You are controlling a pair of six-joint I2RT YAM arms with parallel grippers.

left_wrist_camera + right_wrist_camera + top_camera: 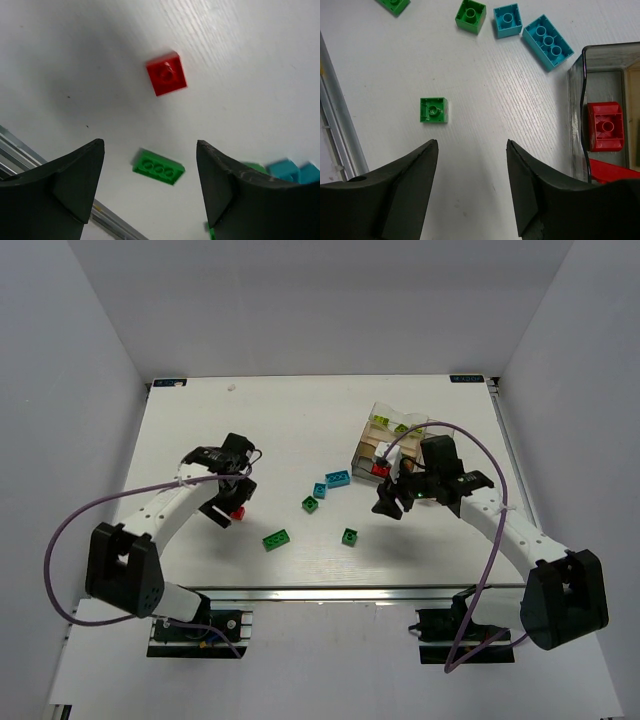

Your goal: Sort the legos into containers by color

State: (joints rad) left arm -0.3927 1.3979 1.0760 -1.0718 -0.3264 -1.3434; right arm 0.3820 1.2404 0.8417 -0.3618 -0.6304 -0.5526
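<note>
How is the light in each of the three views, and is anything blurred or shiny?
Top external: even, soft light, with only faint shadows on the table. Left wrist: a broad soft shadow lies left of the red brick, and the cyan bricks at the right edge look blurred. Right wrist: the table grain is sharp, and the clear container wall shows pale reflections.

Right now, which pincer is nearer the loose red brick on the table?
Left. The left pincer hovers close over the red brick; the right pincer is far off, beside the containers.
</note>
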